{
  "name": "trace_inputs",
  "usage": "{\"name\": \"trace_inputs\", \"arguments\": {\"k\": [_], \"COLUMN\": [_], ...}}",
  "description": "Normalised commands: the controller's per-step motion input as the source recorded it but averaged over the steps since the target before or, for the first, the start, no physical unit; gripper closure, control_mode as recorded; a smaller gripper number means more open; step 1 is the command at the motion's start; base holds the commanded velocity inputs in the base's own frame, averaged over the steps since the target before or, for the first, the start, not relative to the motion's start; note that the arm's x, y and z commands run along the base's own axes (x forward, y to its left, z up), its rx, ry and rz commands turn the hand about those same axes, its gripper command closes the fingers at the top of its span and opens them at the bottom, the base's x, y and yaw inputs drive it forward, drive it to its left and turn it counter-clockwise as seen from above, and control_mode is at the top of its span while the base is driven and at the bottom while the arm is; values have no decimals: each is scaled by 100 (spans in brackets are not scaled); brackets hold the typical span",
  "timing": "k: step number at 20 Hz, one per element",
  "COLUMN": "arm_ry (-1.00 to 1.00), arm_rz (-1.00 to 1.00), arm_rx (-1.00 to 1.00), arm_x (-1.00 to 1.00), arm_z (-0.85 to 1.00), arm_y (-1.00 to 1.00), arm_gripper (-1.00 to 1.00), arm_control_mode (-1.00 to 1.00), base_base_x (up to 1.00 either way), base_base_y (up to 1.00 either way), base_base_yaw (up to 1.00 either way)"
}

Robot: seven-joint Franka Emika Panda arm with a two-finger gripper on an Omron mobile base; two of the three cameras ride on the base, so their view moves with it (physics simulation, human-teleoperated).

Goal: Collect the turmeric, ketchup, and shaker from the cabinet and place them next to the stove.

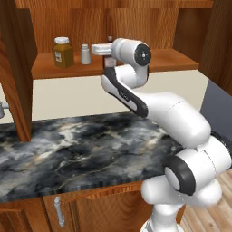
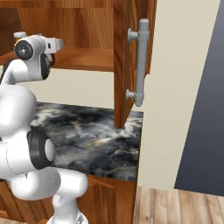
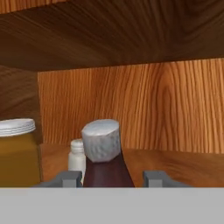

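The ketchup (image 3: 107, 168), a slim dark red-brown bottle with a pale grey cap, stands on the cabinet shelf (image 1: 172, 61) between my fingertips. My gripper (image 3: 113, 178) is still open around its body, and the hand (image 1: 102, 49) reaches into the cabinet at shelf height. The small white shaker (image 3: 77, 157) stands just left of the bottle and a little behind it. Further left sits the turmeric (image 3: 17, 153), a wide amber jar with a white lid. From the left base view the turmeric (image 1: 63, 53) and shaker (image 1: 85, 54) stand left of the hand. The stove is out of view.
The open cabinet door (image 2: 127, 65) with its long grey bar handle (image 2: 140, 61) hangs to the right of the arm. Below the shelf runs a dark marble counter (image 1: 90, 140). The cabinet's open left door hangs in front of the counter.
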Motion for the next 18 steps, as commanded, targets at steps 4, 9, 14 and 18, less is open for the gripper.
{"name": "trace_inputs", "arguments": {"k": [4,9,14,18], "arm_ry": [-1,2,9,15], "arm_rz": [0,0,0,0], "arm_rx": [0,8,14,11], "arm_x": [-64,-86,-100,-98], "arm_z": [15,14,12,4], "arm_y": [-4,-11,-18,-14], "arm_gripper": [100,100,100,100], "arm_control_mode": [-100,-100,-100,-100], "base_base_x": [0,0,0,0], "base_base_y": [0,0,0,0], "base_base_yaw": [0,0,0,0]}}
